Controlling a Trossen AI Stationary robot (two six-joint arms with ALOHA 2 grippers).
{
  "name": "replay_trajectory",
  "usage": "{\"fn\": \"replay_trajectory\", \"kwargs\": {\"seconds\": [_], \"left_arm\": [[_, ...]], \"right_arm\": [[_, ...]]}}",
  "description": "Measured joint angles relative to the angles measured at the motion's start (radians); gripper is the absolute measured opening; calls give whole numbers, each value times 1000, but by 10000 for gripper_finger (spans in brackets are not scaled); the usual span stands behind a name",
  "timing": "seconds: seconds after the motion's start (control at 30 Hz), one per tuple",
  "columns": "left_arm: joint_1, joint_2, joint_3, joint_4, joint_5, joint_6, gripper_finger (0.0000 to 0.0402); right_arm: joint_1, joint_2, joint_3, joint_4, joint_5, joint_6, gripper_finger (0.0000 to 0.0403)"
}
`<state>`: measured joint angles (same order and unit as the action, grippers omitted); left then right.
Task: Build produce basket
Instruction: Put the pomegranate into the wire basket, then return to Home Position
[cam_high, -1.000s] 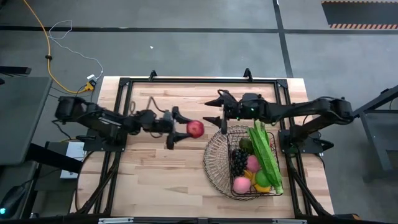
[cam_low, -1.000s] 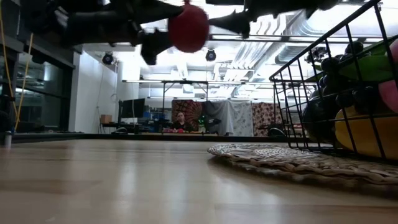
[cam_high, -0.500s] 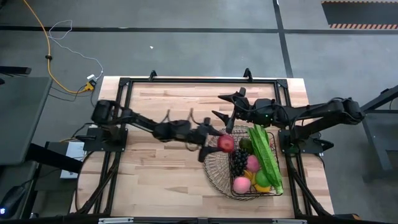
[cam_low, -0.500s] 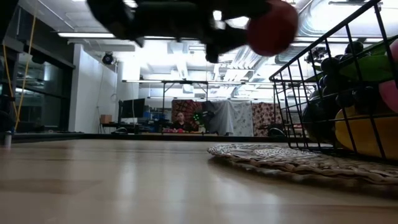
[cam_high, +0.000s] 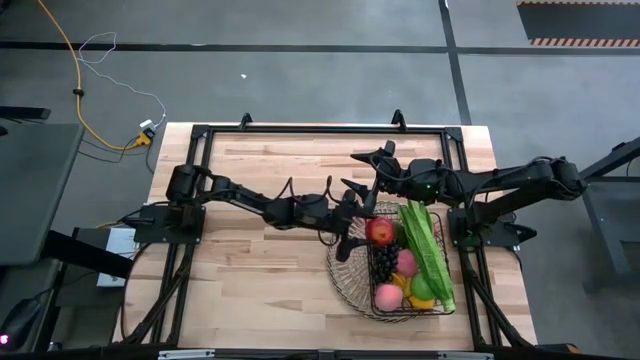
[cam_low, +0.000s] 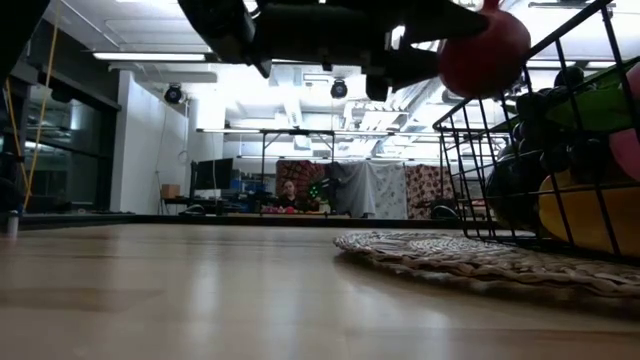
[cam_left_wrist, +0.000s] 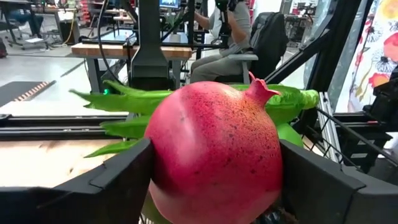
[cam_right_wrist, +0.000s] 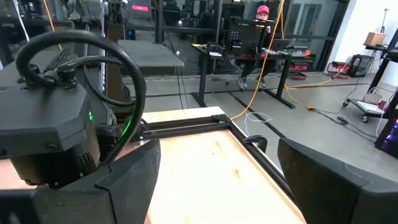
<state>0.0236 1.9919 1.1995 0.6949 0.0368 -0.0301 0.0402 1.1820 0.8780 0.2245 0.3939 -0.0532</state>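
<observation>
The left pincer (cam_high: 362, 232) reached across the wooden surface (cam_high: 260, 290) to the basket (cam_high: 345, 268) and clamped a red pomegranate (cam_high: 379, 232) between its two fingers. In the left wrist view the fruit (cam_left_wrist: 214, 158) filled the gap between the dark fingers (cam_left_wrist: 118, 180), its little crown pointing up, with the long green beans (cam_left_wrist: 124, 102) behind it. From above, the pomegranate hung over the basket's far-left part, just beside the dark grapes (cam_high: 384, 260) and the avocado (cam_high: 395, 232). In the low view it (cam_low: 484, 53) showed up high, above the surface, at the basket's mesh wall (cam_low: 470, 130).

The basket stood on the right half of the surface and already held beans (cam_high: 425, 250), pink peaches (cam_high: 388, 296), a green apple (cam_high: 422, 288) and something yellow (cam_high: 402, 282).

The right pincer (cam_high: 363, 168) hovered over the far edge of the surface, just beyond the basket's rim, fingers spread wide and holding nothing. Its wrist view looked past those fingers (cam_right_wrist: 323, 180) across bare wood (cam_right_wrist: 205, 168) at the left arm (cam_right_wrist: 50, 130).
</observation>
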Motion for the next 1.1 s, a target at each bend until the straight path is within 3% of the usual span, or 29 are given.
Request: {"fn": "replay_trajectory", "kwargs": {"seconds": [0.27,0.4,0.67,0.8,0.97,1.1], "left_arm": [[0,0,0,-2,-68,8,370],[2,0,0,-45,-84,-10,384],[33,-197,-21,-434,-75,-1,381],[46,-374,-189,-419,-134,-17,381],[48,-680,-537,-146,-202,-20,381],[48,-902,-789,88,-206,-26,381]], "right_arm": [[0,0,0,5,0,-8,314],[0,0,0,5,0,-8,314],[0,-36,-2,-35,-2,-8,314],[0,-77,-1,-94,-18,9,314],[0,-98,-47,-120,-57,35,314],[0,-93,-139,38,-93,26,314]]}}
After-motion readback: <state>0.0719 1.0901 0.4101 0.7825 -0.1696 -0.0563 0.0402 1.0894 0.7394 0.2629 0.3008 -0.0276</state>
